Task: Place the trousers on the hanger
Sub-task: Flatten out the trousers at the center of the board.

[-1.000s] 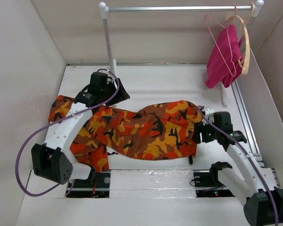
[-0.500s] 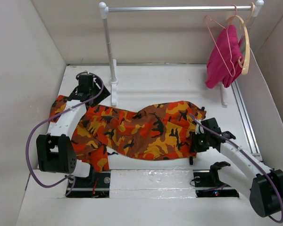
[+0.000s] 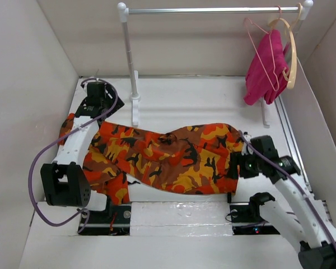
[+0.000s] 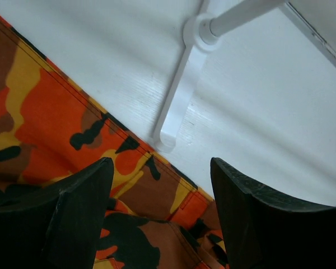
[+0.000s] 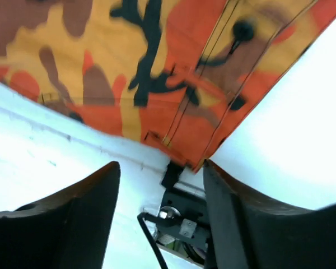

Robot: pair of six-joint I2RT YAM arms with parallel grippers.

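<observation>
The camouflage trousers point(image 3: 168, 159) lie spread across the table from left to right. My left gripper point(image 3: 101, 103) is open and empty above their far left edge, close to the rack's foot. In the left wrist view point(image 4: 161, 165) its fingers frame the trousers' seam point(image 4: 73, 134). My right gripper point(image 3: 241, 165) is open and empty at the trousers' right edge. The right wrist view point(image 5: 161, 165) shows the waist corner point(image 5: 179, 112) just above the fingers. The pink wire hanger point(image 3: 259, 47) hangs on the rail at the back right, with the magenta cloth on it.
A white clothes rack point(image 3: 213, 10) spans the back, and its left post and foot point(image 3: 135, 106) stand beside the trousers, also shown in the left wrist view point(image 4: 179, 101). A magenta cloth point(image 3: 264, 70) and a wooden hanger point(image 3: 292, 50) hang at the right end. White walls enclose the table.
My left arm has pulled back and left, away from the trousers' middle towards the far left corner. The trousers' upper edge now lies straighter. My right gripper has shifted slightly at the right edge.
</observation>
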